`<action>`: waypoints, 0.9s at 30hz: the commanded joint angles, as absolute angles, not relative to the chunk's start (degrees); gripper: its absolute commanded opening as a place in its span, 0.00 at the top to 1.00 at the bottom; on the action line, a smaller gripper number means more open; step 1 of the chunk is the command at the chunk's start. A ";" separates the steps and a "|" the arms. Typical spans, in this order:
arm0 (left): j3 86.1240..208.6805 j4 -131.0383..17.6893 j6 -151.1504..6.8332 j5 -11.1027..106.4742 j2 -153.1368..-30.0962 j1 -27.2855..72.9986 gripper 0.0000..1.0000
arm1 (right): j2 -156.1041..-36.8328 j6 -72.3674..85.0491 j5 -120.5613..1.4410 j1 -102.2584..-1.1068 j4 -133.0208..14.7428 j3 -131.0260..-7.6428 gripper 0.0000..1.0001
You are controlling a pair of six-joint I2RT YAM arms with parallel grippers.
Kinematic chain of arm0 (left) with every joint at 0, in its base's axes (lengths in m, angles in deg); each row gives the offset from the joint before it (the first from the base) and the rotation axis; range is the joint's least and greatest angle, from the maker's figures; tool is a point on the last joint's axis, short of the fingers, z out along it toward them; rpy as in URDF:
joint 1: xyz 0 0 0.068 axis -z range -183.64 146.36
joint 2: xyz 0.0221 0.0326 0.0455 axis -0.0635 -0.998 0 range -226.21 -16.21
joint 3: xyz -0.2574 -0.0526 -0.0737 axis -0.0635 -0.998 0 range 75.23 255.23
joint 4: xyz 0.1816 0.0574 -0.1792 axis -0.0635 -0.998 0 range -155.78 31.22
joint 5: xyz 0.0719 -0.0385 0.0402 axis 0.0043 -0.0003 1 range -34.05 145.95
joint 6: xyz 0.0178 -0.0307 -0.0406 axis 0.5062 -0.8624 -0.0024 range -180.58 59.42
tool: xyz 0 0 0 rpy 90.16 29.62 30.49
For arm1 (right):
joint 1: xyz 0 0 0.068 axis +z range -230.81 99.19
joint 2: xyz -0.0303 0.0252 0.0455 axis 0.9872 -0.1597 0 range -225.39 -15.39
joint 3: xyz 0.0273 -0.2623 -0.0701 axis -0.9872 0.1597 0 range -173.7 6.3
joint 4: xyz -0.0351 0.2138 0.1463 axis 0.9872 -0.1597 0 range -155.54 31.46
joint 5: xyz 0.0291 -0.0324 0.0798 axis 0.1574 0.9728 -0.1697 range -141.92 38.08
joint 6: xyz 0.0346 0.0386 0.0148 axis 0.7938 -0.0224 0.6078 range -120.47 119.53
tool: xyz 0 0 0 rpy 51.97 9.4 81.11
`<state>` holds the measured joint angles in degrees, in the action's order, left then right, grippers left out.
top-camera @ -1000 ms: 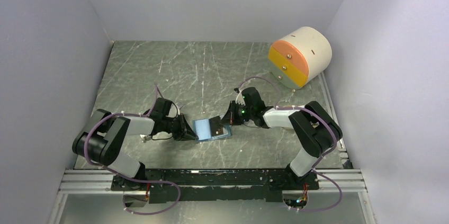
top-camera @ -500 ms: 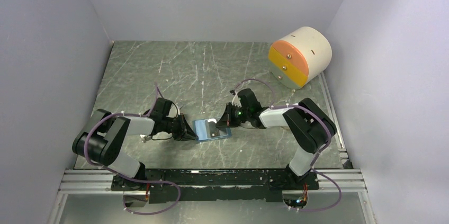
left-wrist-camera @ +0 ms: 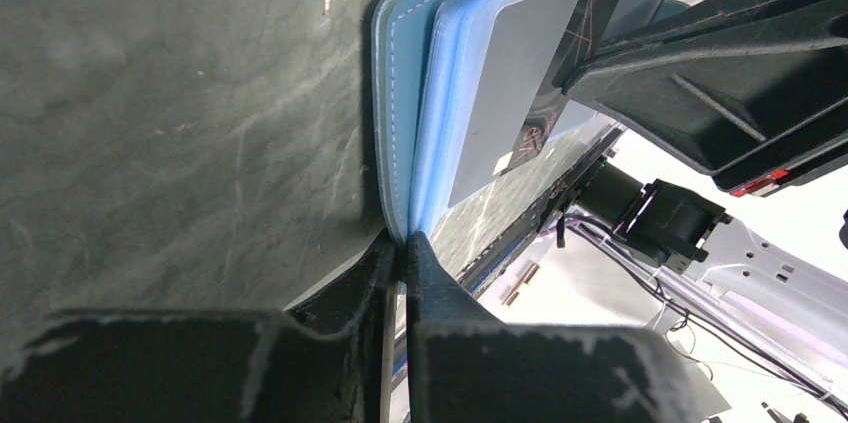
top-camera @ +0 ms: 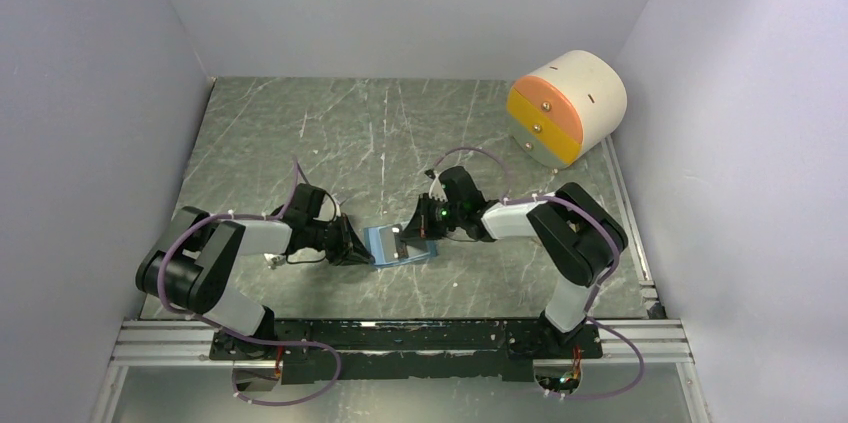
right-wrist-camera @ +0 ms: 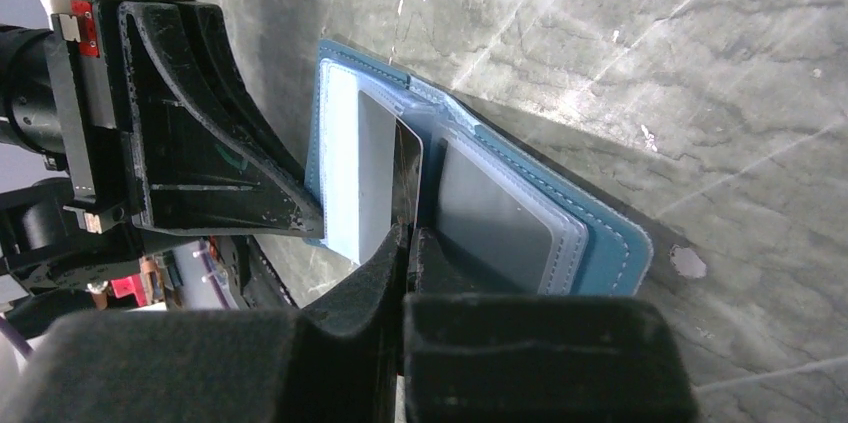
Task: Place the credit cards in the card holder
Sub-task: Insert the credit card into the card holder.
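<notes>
The blue card holder (top-camera: 402,244) lies open on the table between the arms. My left gripper (top-camera: 365,252) is shut on its left edge; in the left wrist view the jaws (left-wrist-camera: 405,245) pinch the pale blue leaf of the holder (left-wrist-camera: 397,93). My right gripper (top-camera: 412,233) is shut on a dark credit card (right-wrist-camera: 406,165) and holds it on edge over the holder's middle, its far end against the pale left pocket (right-wrist-camera: 345,163). The same card shows grey in the left wrist view (left-wrist-camera: 515,83). Another grey card (right-wrist-camera: 490,215) sits in the right pocket.
A big cream drum with orange-yellow drawers (top-camera: 565,106) stands at the back right corner. Grey walls close in the table on three sides. A metal rail (top-camera: 400,336) runs along the near edge.
My right gripper has moved a little left with the card, over the holder's middle. The left gripper and the holder have stayed put.
</notes>
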<state>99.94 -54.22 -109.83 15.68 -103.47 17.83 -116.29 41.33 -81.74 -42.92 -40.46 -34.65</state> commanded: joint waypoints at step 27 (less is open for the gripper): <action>103.11 -57.41 -108.79 18.01 -99.92 20.47 0.91 | -112.13 34.23 -72.70 -39.35 -55.07 -38.64 0.58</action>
<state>101.47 -55.77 -110.03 16.94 -101.70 20.13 -114.39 39.25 -74.95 -39.60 -48.11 -38.21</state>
